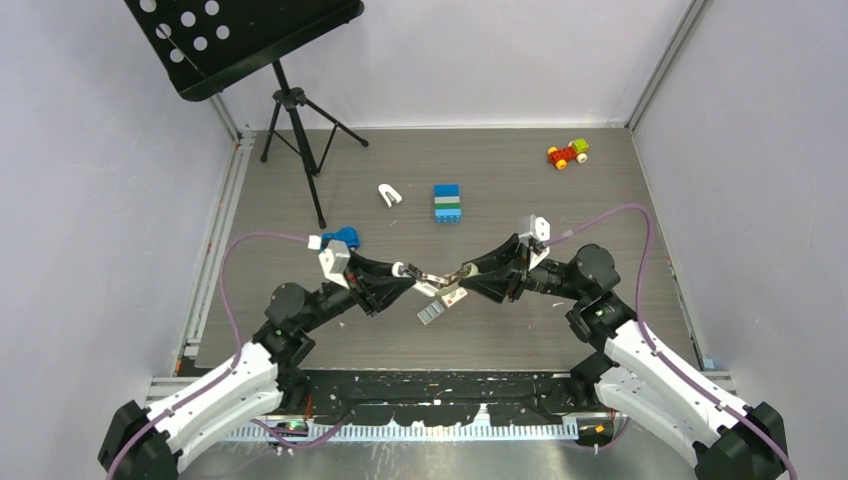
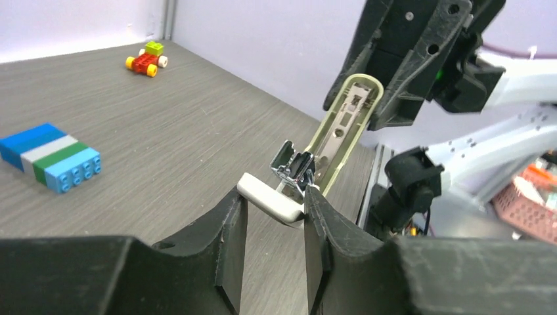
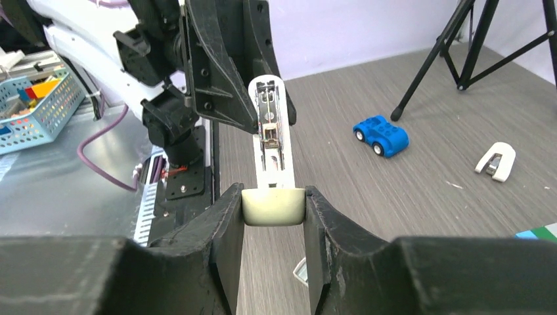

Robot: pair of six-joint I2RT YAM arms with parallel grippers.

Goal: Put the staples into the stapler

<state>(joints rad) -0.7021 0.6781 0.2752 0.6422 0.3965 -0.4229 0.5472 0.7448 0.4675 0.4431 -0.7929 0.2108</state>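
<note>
The stapler (image 2: 341,125) is held off the tabletop (image 1: 600,260), above its middle and somewhat toward the near edge, suspended between both arms. It is hinged apart, so the metal channel inside is exposed.

The left hand (image 2: 274,209) pinches the white base at its end, with both fingers (image 2: 231,236) pressed against its sides. The right hand (image 3: 272,197) pinches the beige-grey top at its end in the same manner.

The staples (image 1: 430,314) lie flat on the tabletop just below the stapler, on the near side and free of both hands. A small white red-marked box (image 1: 456,297) lies just beside them.

Other items noted:
- A blue toy car (image 1: 342,237) sits toward the left edge.
- A white clip-like piece (image 1: 390,194) and a stack of blue, white and green blocks (image 1: 447,203) lie farther back.
- A red and yellow toy vehicle (image 1: 567,153) sits near the far right corner.
- A music stand (image 1: 290,100) stands at the far left corner.
</note>
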